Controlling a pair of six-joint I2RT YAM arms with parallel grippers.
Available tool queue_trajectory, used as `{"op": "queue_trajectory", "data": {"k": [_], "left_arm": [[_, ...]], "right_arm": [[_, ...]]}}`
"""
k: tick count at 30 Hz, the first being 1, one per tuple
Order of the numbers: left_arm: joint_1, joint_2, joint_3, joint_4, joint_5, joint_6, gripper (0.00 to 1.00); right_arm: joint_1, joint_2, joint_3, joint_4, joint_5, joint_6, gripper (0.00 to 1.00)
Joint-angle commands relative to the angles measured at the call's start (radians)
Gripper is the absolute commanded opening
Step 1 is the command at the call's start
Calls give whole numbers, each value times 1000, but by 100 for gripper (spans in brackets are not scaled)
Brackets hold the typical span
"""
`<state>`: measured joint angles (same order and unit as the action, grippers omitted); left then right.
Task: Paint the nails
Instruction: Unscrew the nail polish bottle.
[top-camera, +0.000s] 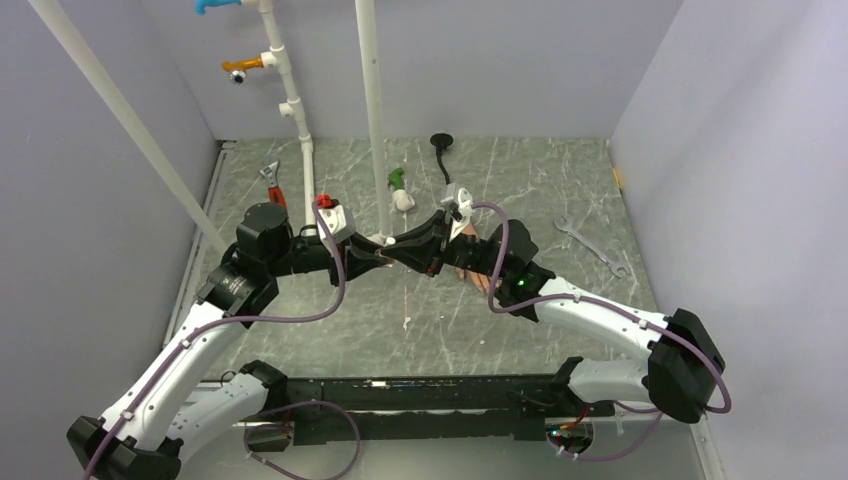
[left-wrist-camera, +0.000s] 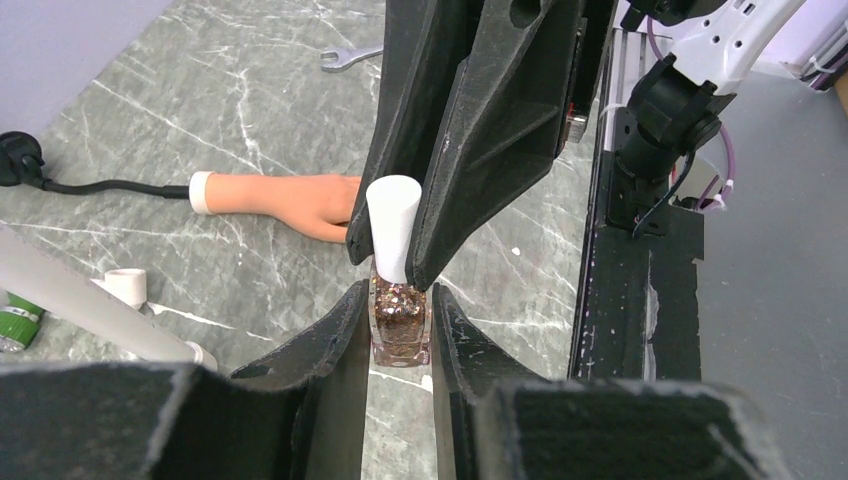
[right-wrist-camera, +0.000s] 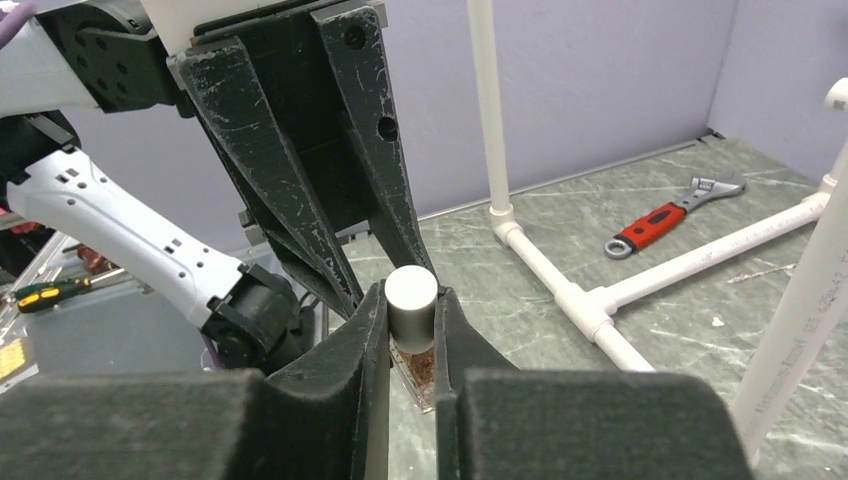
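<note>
While the left gripper (left-wrist-camera: 400, 322) pinches the polish bottle (left-wrist-camera: 399, 335) by its glass and the right gripper (right-wrist-camera: 411, 315) clamps its white cap (left-wrist-camera: 392, 222), the rubber hand (left-wrist-camera: 290, 195) lies flat just right of them, under the right arm (top-camera: 590, 305), fingers pointing near, nails hidden.

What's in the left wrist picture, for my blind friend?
The left fingers pinch a glittery polish bottle while the right fingers clamp its white cap. Behind, a peach mannequin hand lies on the marbled table.
</note>
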<state>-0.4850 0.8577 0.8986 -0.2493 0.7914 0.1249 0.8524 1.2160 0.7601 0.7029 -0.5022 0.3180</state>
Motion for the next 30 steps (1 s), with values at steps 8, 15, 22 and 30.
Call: {"op": "queue_trajectory", "data": {"k": [8,15,22,30], "left_arm": [[4,-14,10,48,37,7,0],[3,-11,11,39,84,21,0],[4,2,23,12,175,48,0],[4,23,37,-15,261,70,0]], "right_arm": [[16,-4,62,-24,-177,-140,0],[12,-6,64,-32,-355,-239,0],[-17,8,83,-90,-494,-261,0],[-40,24,107,-163,-593,-289,0]]}}
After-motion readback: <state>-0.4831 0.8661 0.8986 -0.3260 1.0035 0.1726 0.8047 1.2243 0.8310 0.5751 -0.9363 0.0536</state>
